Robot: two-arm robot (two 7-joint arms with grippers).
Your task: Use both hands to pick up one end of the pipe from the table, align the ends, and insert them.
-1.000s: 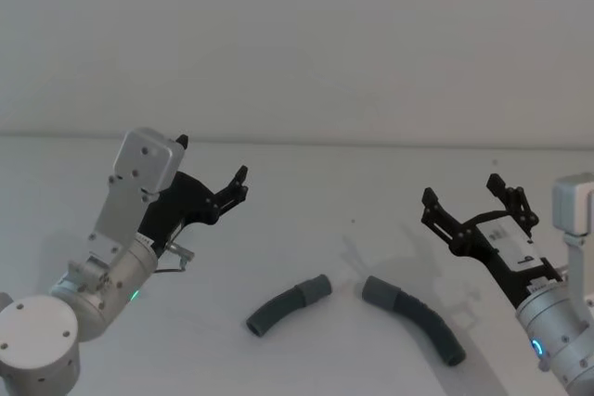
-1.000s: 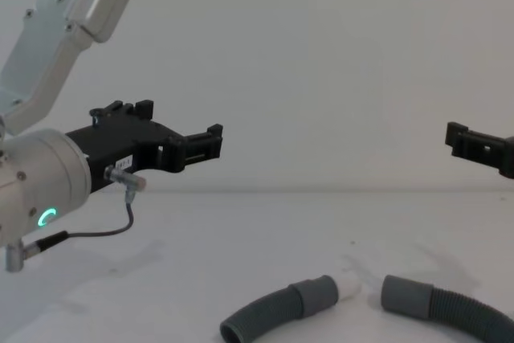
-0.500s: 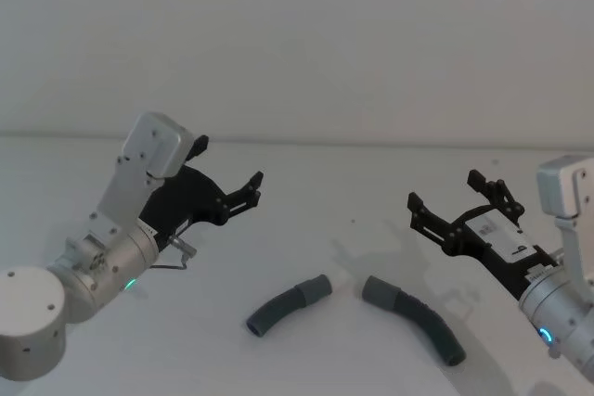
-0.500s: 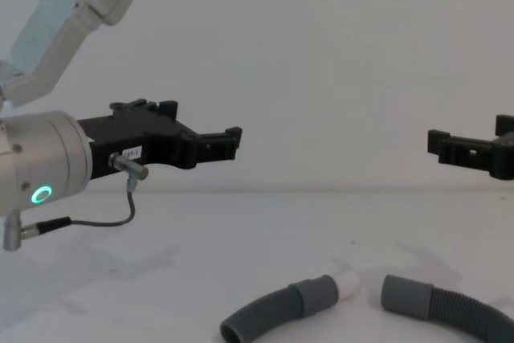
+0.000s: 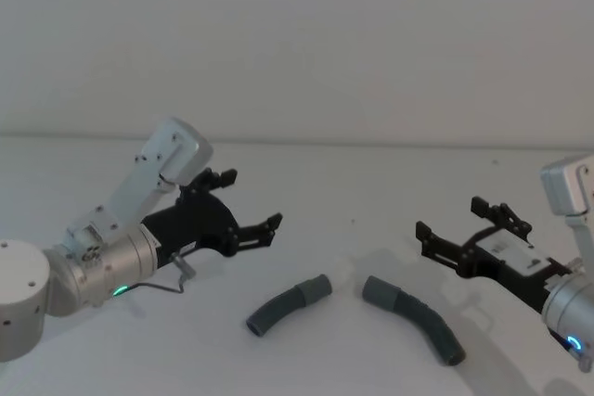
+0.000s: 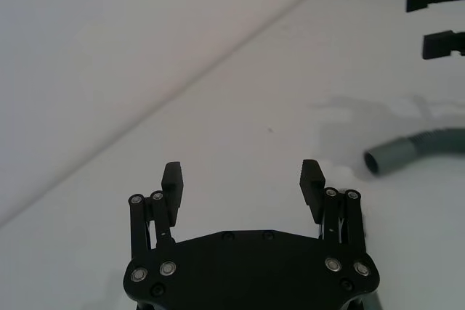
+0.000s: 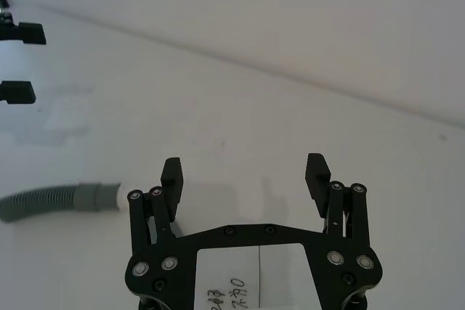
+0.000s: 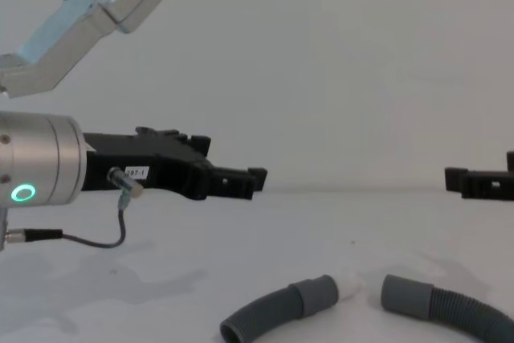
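Observation:
The pipe lies on the white table (image 5: 306,183) as two dark grey ribbed pieces. The left piece (image 5: 278,309) (image 8: 269,315) ends in a grey cuff (image 8: 318,295) with a white tip (image 8: 349,285) (image 7: 122,195). Just across a small gap, the right piece (image 5: 418,320) (image 8: 454,311) begins with a plain grey socket (image 8: 399,293) (image 6: 380,158). My left gripper (image 5: 252,201) (image 8: 241,182) (image 6: 241,176) hovers open, above and to the left of the left piece. On the other side my right gripper (image 5: 450,218) (image 7: 245,172) (image 8: 478,184) is open too, above the right piece's socket end. Neither touches the pipe.
A wall rises behind the table's far edge (image 5: 371,144). A thin grey cable (image 8: 80,237) loops under the left wrist's silver cylinder (image 8: 40,170).
My left gripper has dropped and swung right toward the left piece. My right gripper has come lower and levelled out. The pipe pieces have not moved.

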